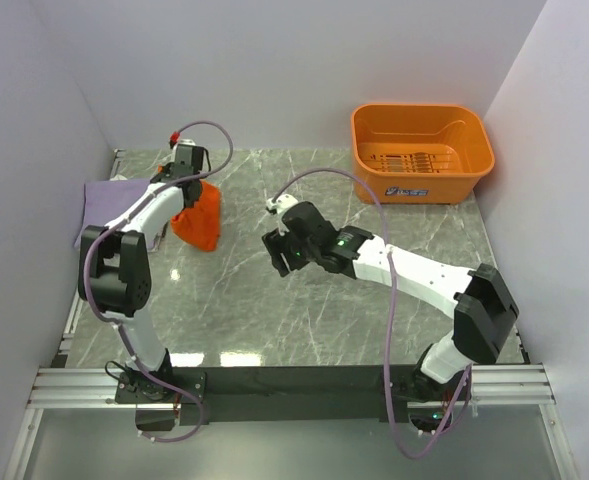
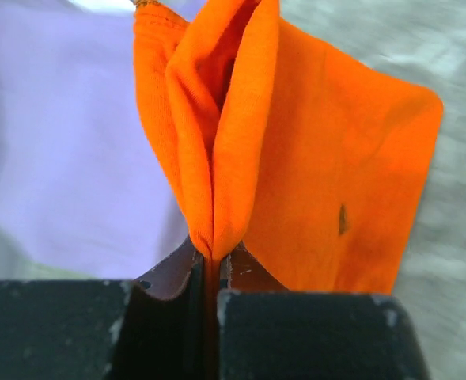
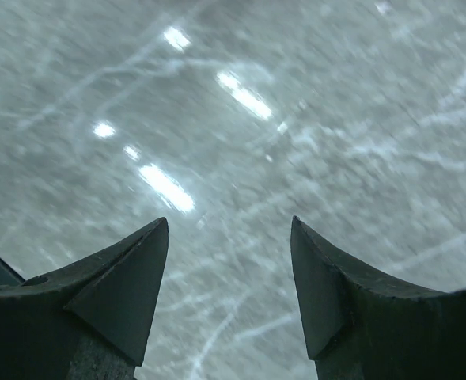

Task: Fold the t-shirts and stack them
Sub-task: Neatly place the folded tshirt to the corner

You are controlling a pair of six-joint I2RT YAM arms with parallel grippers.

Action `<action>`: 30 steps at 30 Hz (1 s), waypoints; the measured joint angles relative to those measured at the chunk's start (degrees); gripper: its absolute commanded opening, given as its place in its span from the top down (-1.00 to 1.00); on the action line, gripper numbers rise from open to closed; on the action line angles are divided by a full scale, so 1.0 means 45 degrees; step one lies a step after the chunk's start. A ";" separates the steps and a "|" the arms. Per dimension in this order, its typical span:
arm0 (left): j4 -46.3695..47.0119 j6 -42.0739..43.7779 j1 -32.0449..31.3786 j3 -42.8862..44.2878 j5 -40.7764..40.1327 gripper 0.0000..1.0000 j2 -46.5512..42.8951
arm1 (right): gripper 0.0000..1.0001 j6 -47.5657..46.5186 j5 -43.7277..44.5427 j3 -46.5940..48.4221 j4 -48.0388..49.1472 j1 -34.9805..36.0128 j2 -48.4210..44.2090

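- The left gripper (image 1: 195,188) sat in the upper left of the overhead view, pinched tight on a fold of the orange t-shirt (image 1: 200,220).
- In the left wrist view that gripper (image 2: 211,265) had its jaws nearly together at the bottom centre of the frame. A thin ridge of the orange t-shirt (image 2: 327,158) was squeezed between them, and the rest of the cloth fanned out up and to the right.
- From above, the orange shirt hung bunched up right below the gripper, in a rough cone shape. I couldn't tell whether its lower tip touched the table (image 1: 324,320).
- The lavender t-shirt (image 1: 104,200) lay flat at the far left edge of the overhead view, just beside the left arm and not gripped by anything. In the wrist view it (image 2: 58,142) filled the left side, behind the orange cloth.
- The right gripper (image 1: 274,255) was mid-frame in the overhead view, well apart from both shirts.
- In its own wrist view the right gripper (image 3: 229,269) had its fingers spread wide with nothing between them, just marble tabletop (image 3: 296,95) showing through the gap.
- An orange basket (image 1: 421,150) sat in the upper right of the overhead view, away from both grippers.
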 measured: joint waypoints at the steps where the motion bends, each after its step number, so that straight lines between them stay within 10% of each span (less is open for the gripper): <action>1: 0.0029 0.0568 0.0097 0.0170 -0.0345 0.99 0.0073 | -0.40 0.0000 0.0078 -0.0039 -0.0262 -0.0073 -0.0117; 14: 0.0937 0.5119 0.1783 0.1180 -0.1501 0.99 0.0704 | -0.39 -0.0087 0.0763 0.0602 -0.2385 -0.0685 -0.0287; 30: 0.0442 0.5702 0.3750 0.2467 -0.1205 0.86 0.1107 | -0.37 -0.0306 0.1258 0.1851 -0.3628 -0.0695 0.0209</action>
